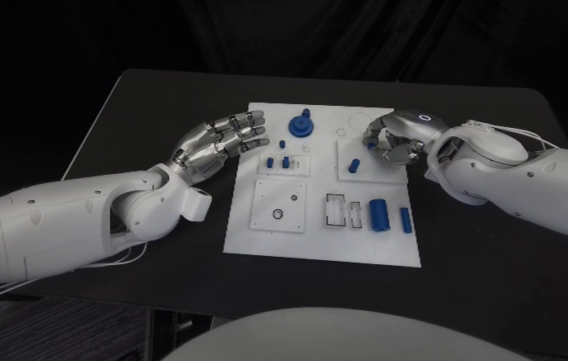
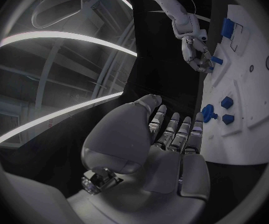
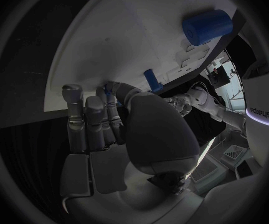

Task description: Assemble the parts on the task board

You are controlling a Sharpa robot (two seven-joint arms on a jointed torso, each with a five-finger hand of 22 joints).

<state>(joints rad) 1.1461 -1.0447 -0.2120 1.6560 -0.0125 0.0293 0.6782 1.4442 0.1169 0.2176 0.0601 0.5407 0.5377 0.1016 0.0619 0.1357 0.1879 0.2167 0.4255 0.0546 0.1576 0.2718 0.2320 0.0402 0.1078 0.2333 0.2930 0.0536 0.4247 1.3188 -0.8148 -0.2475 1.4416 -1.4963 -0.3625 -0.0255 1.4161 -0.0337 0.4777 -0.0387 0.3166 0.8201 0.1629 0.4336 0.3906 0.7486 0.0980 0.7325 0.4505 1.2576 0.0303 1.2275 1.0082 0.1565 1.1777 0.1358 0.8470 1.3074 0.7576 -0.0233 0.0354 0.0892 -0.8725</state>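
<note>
Right now we have both our hands up at the far part of the white board [image 1: 267,238], which lies in the middle of the black counter [image 1: 142,98].

Our left hand [image 1: 225,143] is at about nine o'clock from the board's middle, at its left edge. Its fingers are spread apart and it holds nothing. The fingertips reach just over the edge of the board, near a blue knob [image 1: 303,123] that stands at about twelve o'clock.

Our right hand [image 1: 396,138] is at about two o'clock, over the far right part of the board. Its fingers are curled in, and a bit of blue shows between them. We cannot tell if it really grips a piece.

Just beside that hand, a small blue peg [image 1: 354,165] sits on the board. Two little blue pieces [image 1: 277,162] sit side by side in the left part of the board. Down at about five o'clock, a fat blue roll [image 1: 379,213] and a thin blue bar [image 1: 406,219] lie next to each other.
</note>
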